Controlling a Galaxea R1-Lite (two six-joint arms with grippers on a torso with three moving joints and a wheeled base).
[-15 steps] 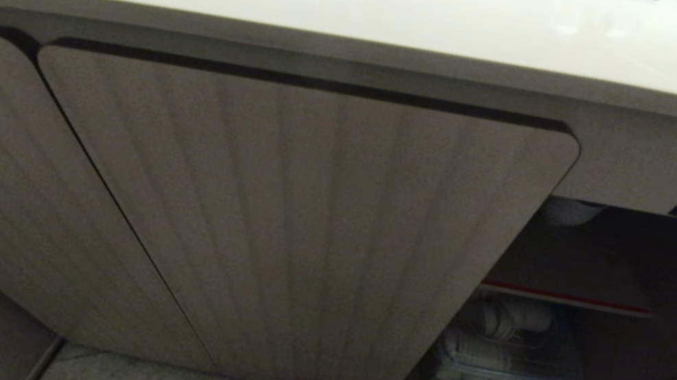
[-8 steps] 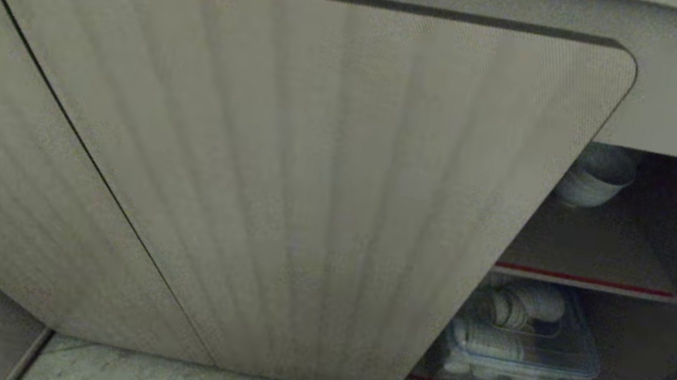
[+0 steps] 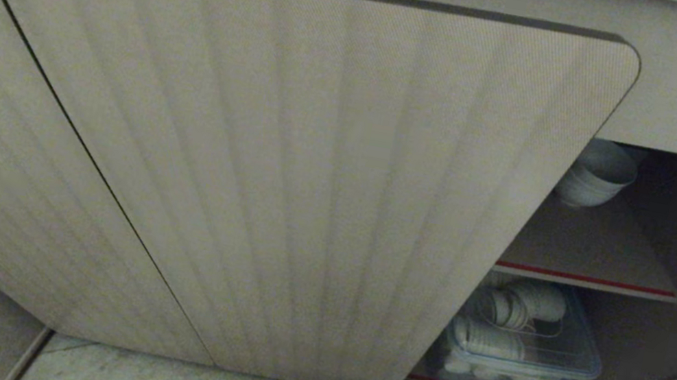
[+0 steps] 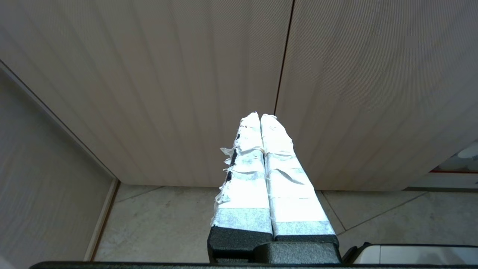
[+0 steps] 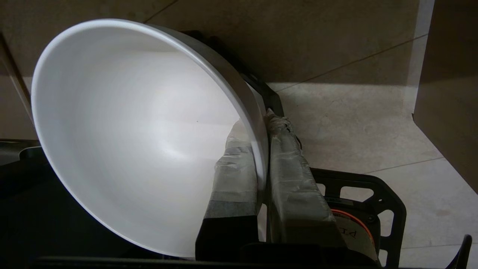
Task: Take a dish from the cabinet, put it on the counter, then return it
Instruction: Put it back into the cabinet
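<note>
The right gripper (image 5: 261,149) pinches the dish (image 5: 142,138) by its rim. The cabinet's (image 3: 666,227) open shelf lies far and left of it. The left gripper (image 4: 261,119) hangs closed, empty.

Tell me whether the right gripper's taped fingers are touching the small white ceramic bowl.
Touching. The right wrist view shows the right gripper shut on the small white ceramic bowl: one taped finger lies inside the rim, the other outside.
</note>
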